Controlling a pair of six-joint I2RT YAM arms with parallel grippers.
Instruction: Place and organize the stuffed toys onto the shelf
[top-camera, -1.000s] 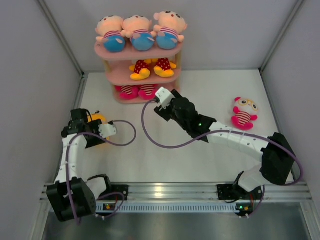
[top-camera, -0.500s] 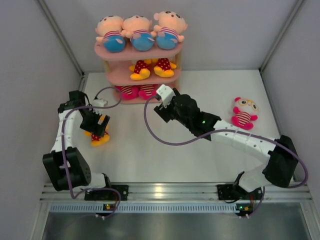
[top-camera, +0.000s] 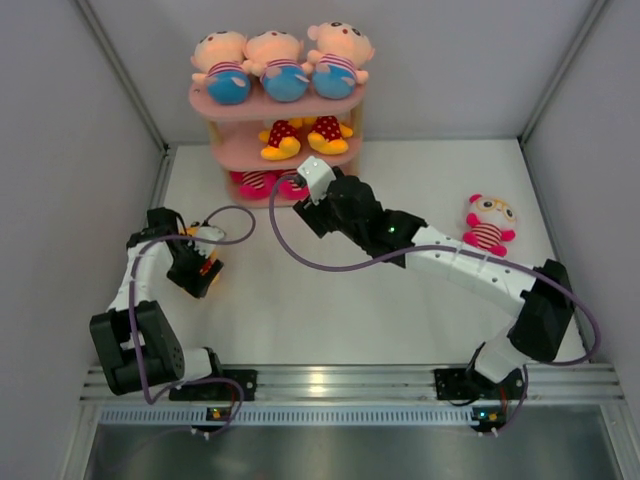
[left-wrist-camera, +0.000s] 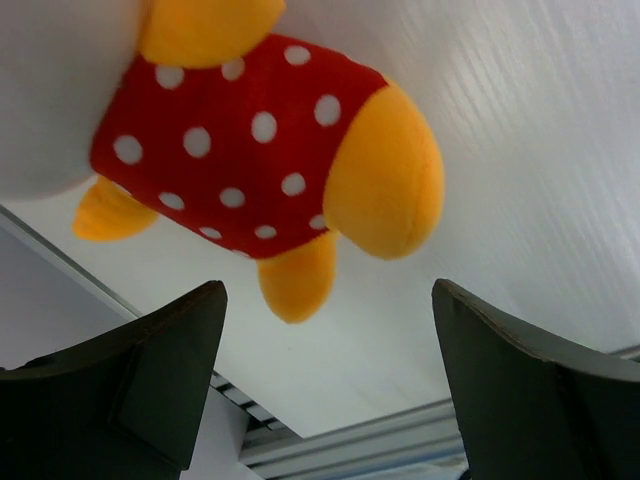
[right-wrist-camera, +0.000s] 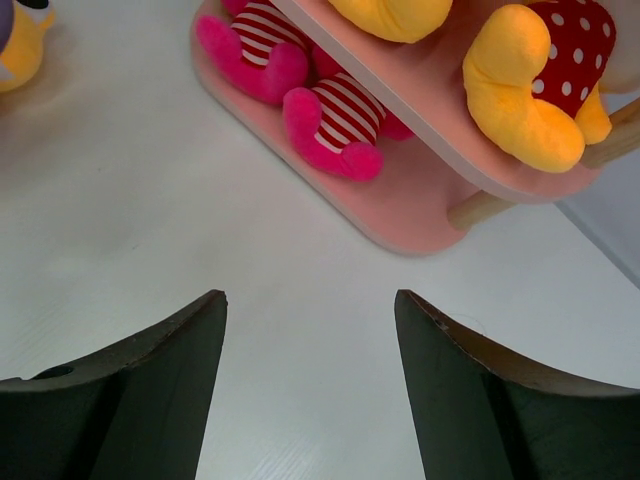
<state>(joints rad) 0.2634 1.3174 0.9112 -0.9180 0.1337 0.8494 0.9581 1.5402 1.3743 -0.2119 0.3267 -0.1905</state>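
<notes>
Left tool (left-wrist-camera: 327, 300): jaws wide apart, nothing between them, holding nothing. The yellow toy in red polka-dot (left-wrist-camera: 240, 150) lies on the worktop (left-wrist-camera: 520, 150) just ahead of the fingertips, one yellow foot pointing toward the gap. It does not touch either finger.

Right tool (right-wrist-camera: 310, 295): jaws open, only bare worktop between them, holding nothing. The shelf (right-wrist-camera: 400, 215) is close ahead of it and a bit to the left. The bottom tier, nearest the tool, holds two pink red-striped toys (right-wrist-camera: 335, 120). The middle tier above has two yellow polka-dot toys (top-camera: 305, 135). The top tier has three peach-headed toys (top-camera: 285, 65) in a row, striped shirts, blue bottoms.

One loose pink-white toy (top-camera: 488, 228) lies on the worktop well apart from the right tool, off to the right beside its arm, face up.
</notes>
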